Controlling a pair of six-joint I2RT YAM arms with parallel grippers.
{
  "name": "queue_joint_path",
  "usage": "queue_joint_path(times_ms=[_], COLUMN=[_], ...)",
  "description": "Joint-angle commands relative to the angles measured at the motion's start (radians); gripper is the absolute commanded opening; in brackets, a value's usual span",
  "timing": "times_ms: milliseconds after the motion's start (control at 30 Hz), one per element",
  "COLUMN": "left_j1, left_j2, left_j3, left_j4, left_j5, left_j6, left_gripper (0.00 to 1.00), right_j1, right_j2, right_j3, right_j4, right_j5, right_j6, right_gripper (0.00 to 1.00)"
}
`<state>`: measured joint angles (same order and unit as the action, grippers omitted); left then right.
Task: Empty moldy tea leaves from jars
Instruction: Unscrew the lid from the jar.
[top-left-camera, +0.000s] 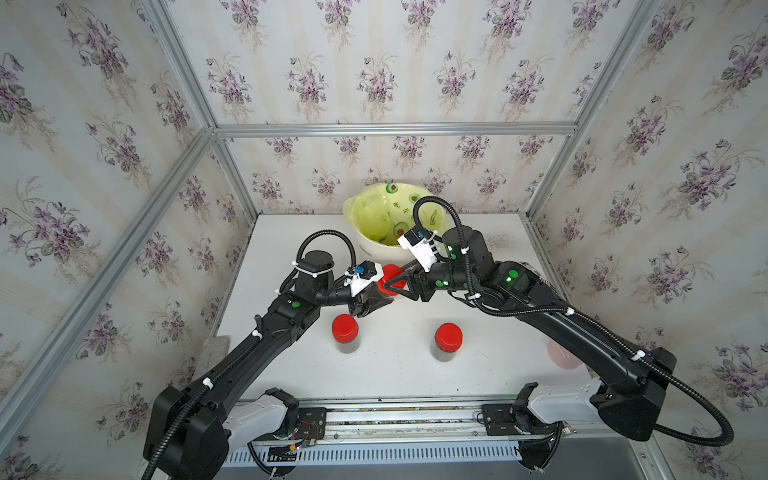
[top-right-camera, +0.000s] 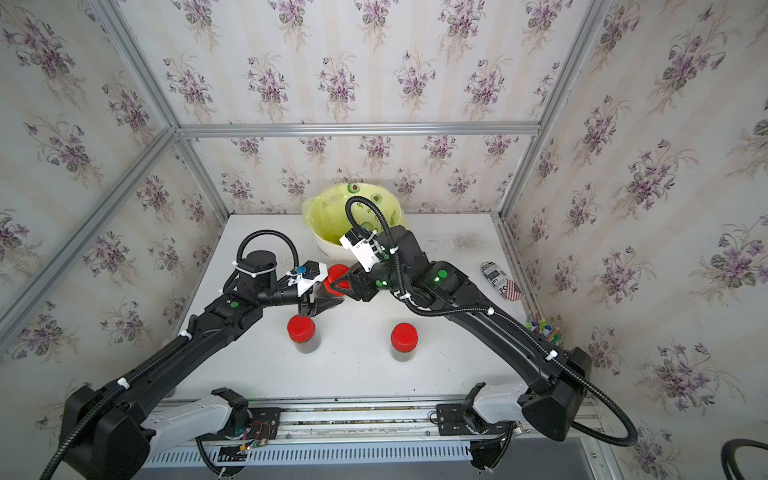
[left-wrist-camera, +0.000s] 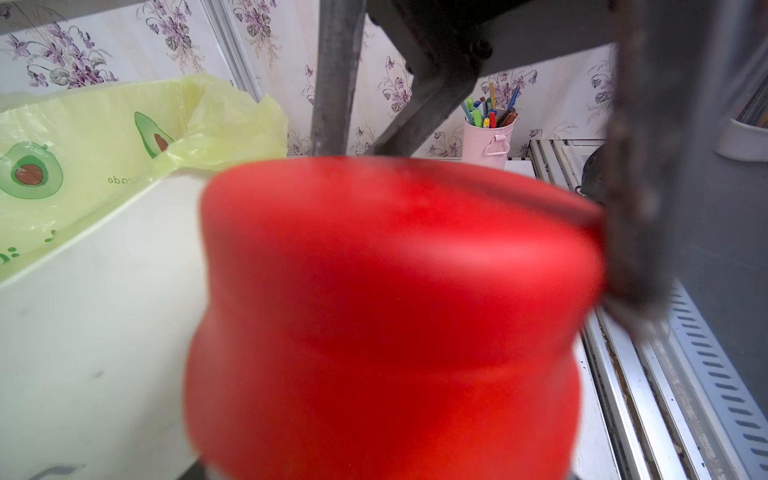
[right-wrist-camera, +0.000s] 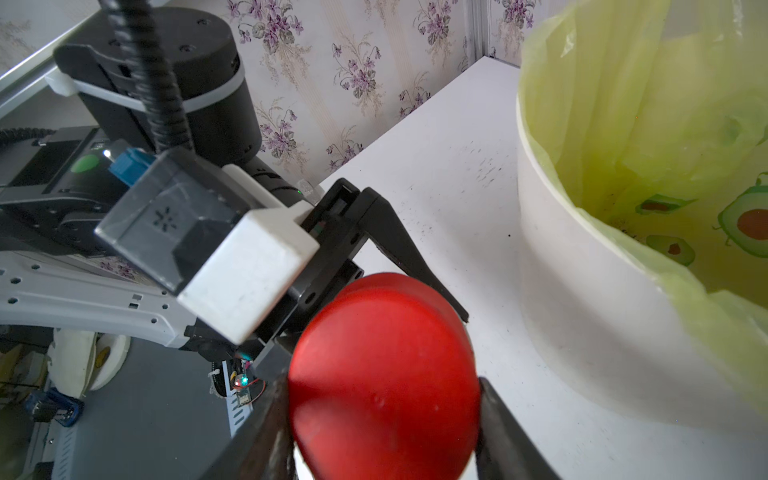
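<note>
One jar is held up over the middle of the white table (top-left-camera: 395, 374), in front of the white bin (top-left-camera: 370, 245) with its yellow-green liner. My left gripper (top-left-camera: 384, 297) (top-right-camera: 332, 301) is shut on its body from the left. The jar's red lid (top-left-camera: 390, 276) (top-right-camera: 336, 274) fills the left wrist view (left-wrist-camera: 395, 311), hiding those jaws. My right gripper (top-left-camera: 392, 286) (right-wrist-camera: 384, 415) comes from the right, its fingers (right-wrist-camera: 266, 424) pressed on both sides of that lid (right-wrist-camera: 384, 374). Two more jars (top-left-camera: 345, 332) (top-left-camera: 448, 338) stand capped nearer the front, their walls pale grey.
The bin (right-wrist-camera: 582, 291) stands at the back centre against the wall. A pink cup of pens (left-wrist-camera: 488, 139) is at the table's right front edge, a patterned case (top-right-camera: 500, 280) at the right side. A grey block (top-left-camera: 214, 347) lies at the left edge.
</note>
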<state>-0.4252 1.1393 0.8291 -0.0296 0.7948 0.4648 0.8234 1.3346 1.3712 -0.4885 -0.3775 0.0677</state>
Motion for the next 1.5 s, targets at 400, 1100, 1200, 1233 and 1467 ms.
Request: queue_joint_path(times_ms=[400,1100,1200,1233,1467], left_j1=[-0.001,-0.001,-0.001,-0.001,0.000], left_j2=[-0.012,-0.001,-0.001,-0.001,0.017], left_j3=[0.002,0.015,0.018,0.017,0.027], left_j4=[0.020,0.008,0.005,0.005,0.001], left_j5=[0.100,0.077,0.068,0.067,0.058], left_j6=[-0.014,-0.015,-0.014,-0.012,-0.008], left_gripper=[0.56,0.50,0.50,0.50,0.51], right_j1=[-0.051,-0.101,-0.102,-0.102,-0.098], right_j2=[0.035,-0.016,-0.047,-0.057,-0.118], right_j3=[0.061,0.041,0.034,0.033,-0.012], right_j4=[-0.061,-0.019,-0.012,-0.023,0.000], right_j5=[0.013,-0.107,-0.077,-0.081,-0.161], right_j6=[-0.414,-0.462,-0.343,-0.302,-0.037], right_gripper=[0.40,0.87,0.95,0.97,0.98])
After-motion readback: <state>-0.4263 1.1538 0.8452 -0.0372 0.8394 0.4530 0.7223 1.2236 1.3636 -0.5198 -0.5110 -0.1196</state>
